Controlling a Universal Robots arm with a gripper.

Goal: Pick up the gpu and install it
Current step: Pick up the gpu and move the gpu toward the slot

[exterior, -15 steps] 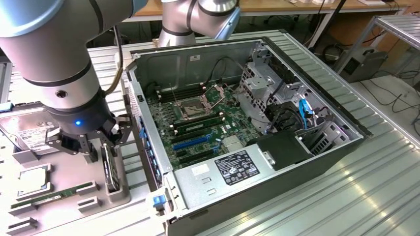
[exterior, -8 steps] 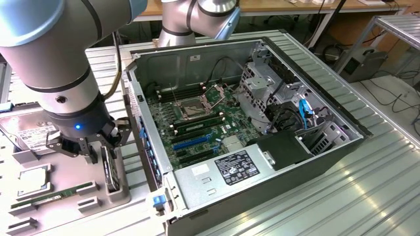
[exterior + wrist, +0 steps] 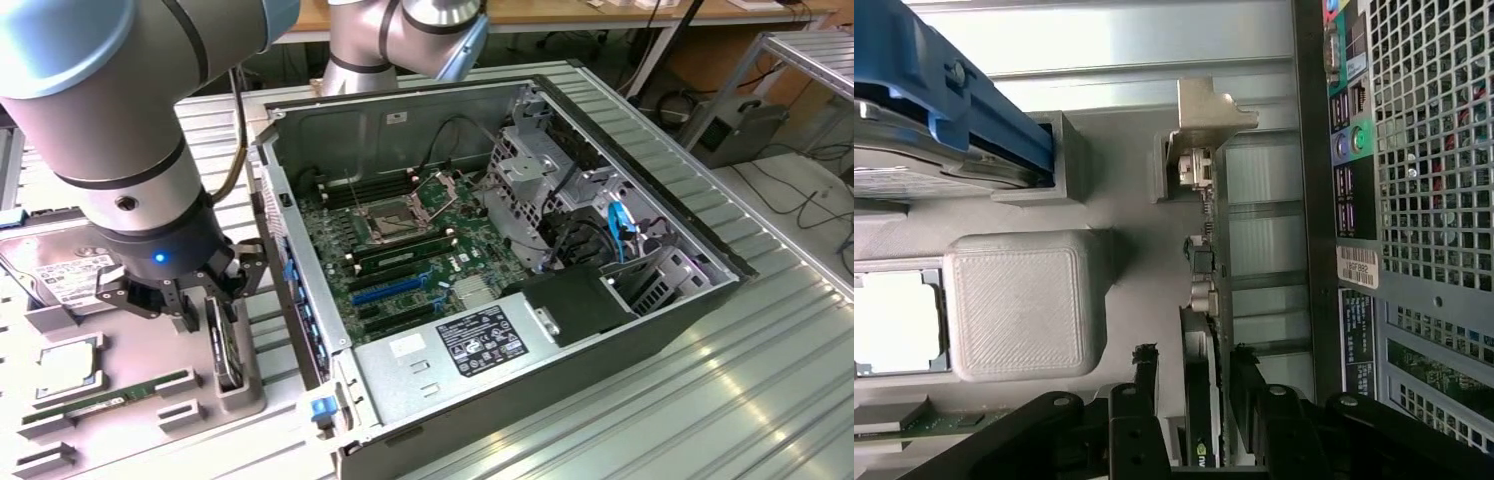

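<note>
The thin dark gpu card with silver end bracket [image 3: 227, 352] stands on edge in a grey holder [image 3: 243, 400] at the exterior view's left, beside the open computer case [image 3: 641, 335] — not yet lifted. The black gripper [image 3: 218, 300] is spread open astride it, so pickup and installation are judged outstanding.

We list one arm [image 3: 100, 110]: silver-grey cylindrical links, a pale blue joint cap [image 3: 274, 15], one dark round screw [image 3: 126, 202] in the lower link. Black wrist housing [image 3: 160, 240] with a small blue lamp [image 3: 160, 258]; dark cable [image 3: 238, 120] alongside. Black pincer [image 3: 1194, 385]: linkage bars, round pivot screws [image 3: 1061, 402], slim fingers [image 3: 1145, 365].
</note>
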